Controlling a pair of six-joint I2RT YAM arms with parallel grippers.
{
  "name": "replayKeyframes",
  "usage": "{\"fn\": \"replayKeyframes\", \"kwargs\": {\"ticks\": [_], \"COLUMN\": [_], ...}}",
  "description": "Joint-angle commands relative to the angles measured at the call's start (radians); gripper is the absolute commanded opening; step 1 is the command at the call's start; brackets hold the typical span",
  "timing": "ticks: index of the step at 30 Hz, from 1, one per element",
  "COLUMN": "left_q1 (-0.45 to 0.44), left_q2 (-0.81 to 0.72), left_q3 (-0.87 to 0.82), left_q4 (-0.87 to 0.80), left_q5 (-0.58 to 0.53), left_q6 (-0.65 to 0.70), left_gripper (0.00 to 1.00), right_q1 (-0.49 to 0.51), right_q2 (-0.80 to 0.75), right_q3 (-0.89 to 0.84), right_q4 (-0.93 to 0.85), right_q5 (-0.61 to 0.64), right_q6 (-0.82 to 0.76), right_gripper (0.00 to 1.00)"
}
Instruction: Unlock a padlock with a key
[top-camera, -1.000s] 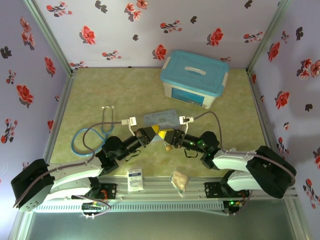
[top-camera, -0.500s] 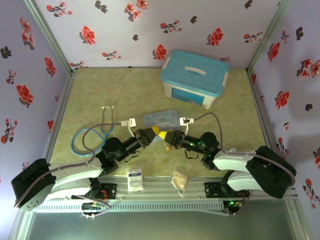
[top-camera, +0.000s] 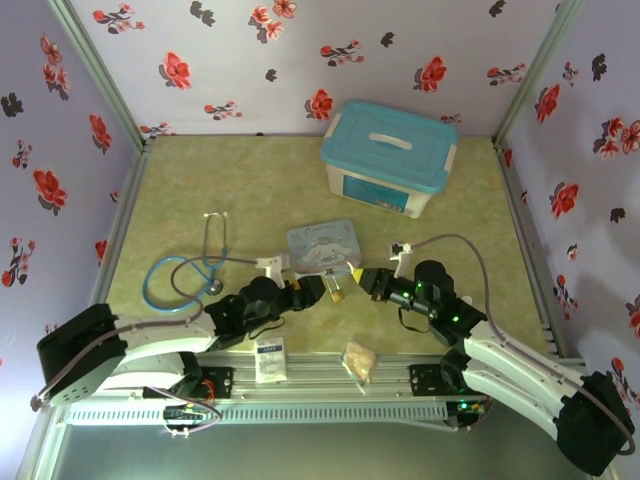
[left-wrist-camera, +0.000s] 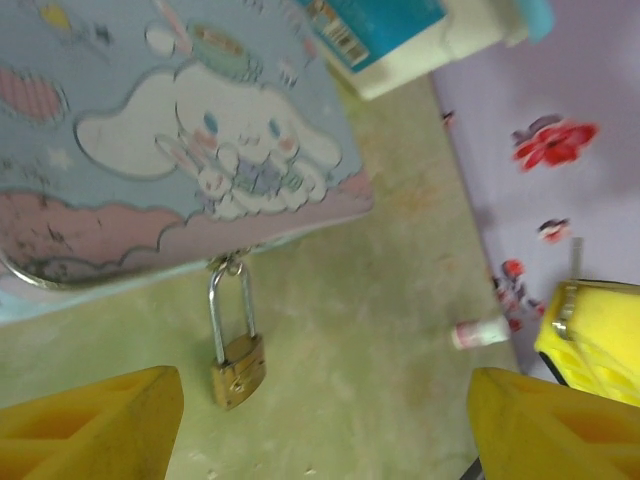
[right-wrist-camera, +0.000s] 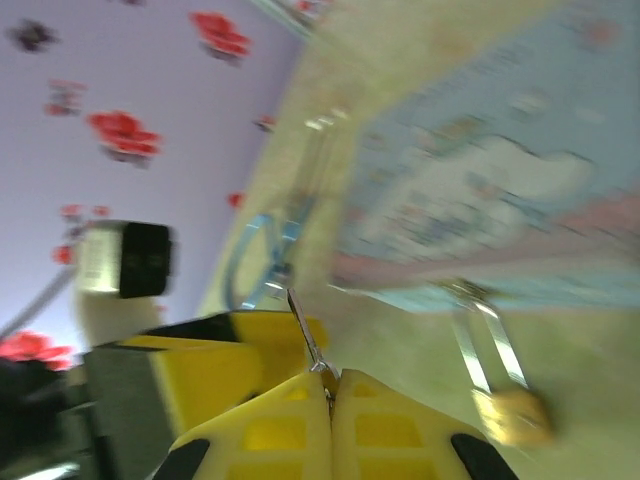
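Beside pastel tin (left-wrist-camera: 200, 150), boxy brass padlock (left-wrist-camera: 237, 370)

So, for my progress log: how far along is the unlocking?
Done: the right gripper is shut on the key. In hand: the key is held close to the padlock, which lies on the table, hooked to the tin, with the left gripper open facing it. Left: inserting and turning; the shackle looks closed.

Left arm (top-camera: 155, 345) and right arm (top-camera: 512, 360): white shells, black joints, black wrists. Grey cable (top-camera: 452, 237) with white plug behind each wrist. Jaws yellow, wedge-shaped. Green lights behind right jaws.
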Motion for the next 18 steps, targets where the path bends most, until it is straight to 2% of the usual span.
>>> {"fn": "replayKeyframes", "kwargs": {"ticks": [1, 4, 7, 13, 18], "left_q1": [-0.029, -0.039, -0.040, -0.041, -0.041], "left_q2": [0.089, 0.198, 0.277, 0.395, 0.490], "left_q3": [0.065, 0.119, 0.157, 0.206, 0.207], "left_q4": [-0.031, -0.042, -0.078, -0.018, 0.059], "left_q5": [0.014, 0.024, -0.013, -0.042, -0.054], "left_q6": [0.006, 0.025, 0.045, 0.098, 0.067], "left_gripper": [0.76, 0.76, 0.76, 0.73, 0.66], "right_q1": [-0.010, -0.012, -0.013, -0.012, -0.012], "right_q2": [-0.009, 0.016, 0.044, 0.012, -0.011], "right_q3": [0.042, 0.050, 0.056, 0.041, 0.047], "right_q4": [-0.290, -0.340, -0.376, -0.396, -0.454], "right_q5": [0.074, 0.100, 0.118, 0.132, 0.153], "right_q6": [-0.067, -0.080, -0.088, -0.088, -0.101], "right_gripper": [0.00, 0.00, 0.00, 0.00, 0.00]}}
